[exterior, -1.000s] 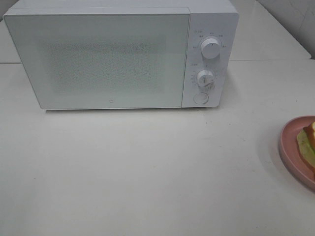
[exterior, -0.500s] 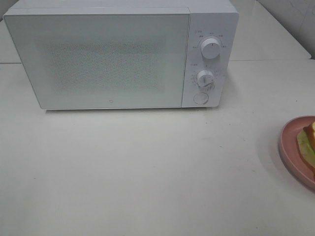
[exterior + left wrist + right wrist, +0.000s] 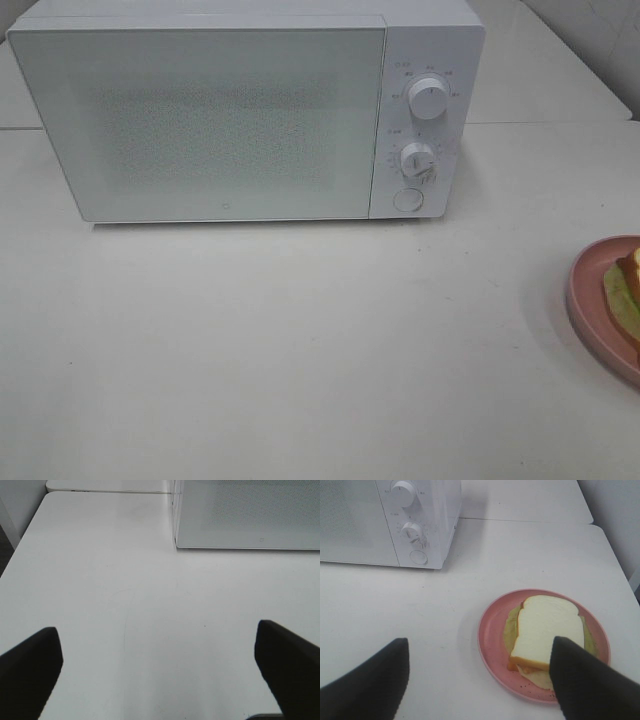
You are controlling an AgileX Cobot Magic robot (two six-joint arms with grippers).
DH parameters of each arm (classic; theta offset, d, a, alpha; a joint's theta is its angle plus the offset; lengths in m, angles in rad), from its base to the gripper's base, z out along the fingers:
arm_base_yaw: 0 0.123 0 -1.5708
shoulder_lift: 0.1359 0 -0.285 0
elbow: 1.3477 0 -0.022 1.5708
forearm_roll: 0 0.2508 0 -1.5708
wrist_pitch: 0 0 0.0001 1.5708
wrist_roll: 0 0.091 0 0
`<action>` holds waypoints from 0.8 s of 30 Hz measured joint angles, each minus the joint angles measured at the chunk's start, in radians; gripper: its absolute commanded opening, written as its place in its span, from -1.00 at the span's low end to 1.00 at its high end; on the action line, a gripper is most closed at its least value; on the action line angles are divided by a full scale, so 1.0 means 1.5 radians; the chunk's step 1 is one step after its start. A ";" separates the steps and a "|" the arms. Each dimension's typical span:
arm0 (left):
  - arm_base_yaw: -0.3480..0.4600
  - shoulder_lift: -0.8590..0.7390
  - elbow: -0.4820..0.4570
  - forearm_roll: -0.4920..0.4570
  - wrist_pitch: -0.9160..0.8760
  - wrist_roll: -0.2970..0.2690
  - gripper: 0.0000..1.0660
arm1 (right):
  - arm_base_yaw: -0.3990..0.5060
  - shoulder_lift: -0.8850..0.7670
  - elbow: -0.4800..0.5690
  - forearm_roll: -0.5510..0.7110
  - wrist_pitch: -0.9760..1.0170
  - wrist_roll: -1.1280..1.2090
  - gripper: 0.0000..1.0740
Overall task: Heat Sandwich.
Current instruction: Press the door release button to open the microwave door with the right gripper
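Note:
The sandwich (image 3: 545, 630), white bread with yellow-green filling at its edges, lies on a pink plate (image 3: 492, 635). In the high view only a sliver of the sandwich (image 3: 624, 295) and plate (image 3: 590, 290) shows at the right edge. My right gripper (image 3: 481, 644) hangs open above the table, short of the plate, with nothing between its fingers. Far to the left, my left gripper (image 3: 157, 630) is wide open over bare table. The white microwave (image 3: 220, 120) stands at the back with its door shut. Neither gripper appears in the high view.
The microwave's panel on its right side carries two knobs (image 3: 428, 98) (image 3: 417, 160) and a round button (image 3: 407, 200). The microwave's front corner (image 3: 250, 515) shows in the left wrist view. The table's left edge (image 3: 20, 545) drops off beside the left arm.

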 measured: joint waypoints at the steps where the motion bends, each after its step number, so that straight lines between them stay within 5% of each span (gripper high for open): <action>1: 0.000 0.000 0.000 0.000 0.000 0.000 0.88 | 0.000 0.022 -0.001 0.002 -0.016 0.000 0.40; 24: 0.000 0.000 0.000 0.000 0.000 0.000 0.88 | 0.000 0.247 0.099 0.004 -0.333 0.000 0.40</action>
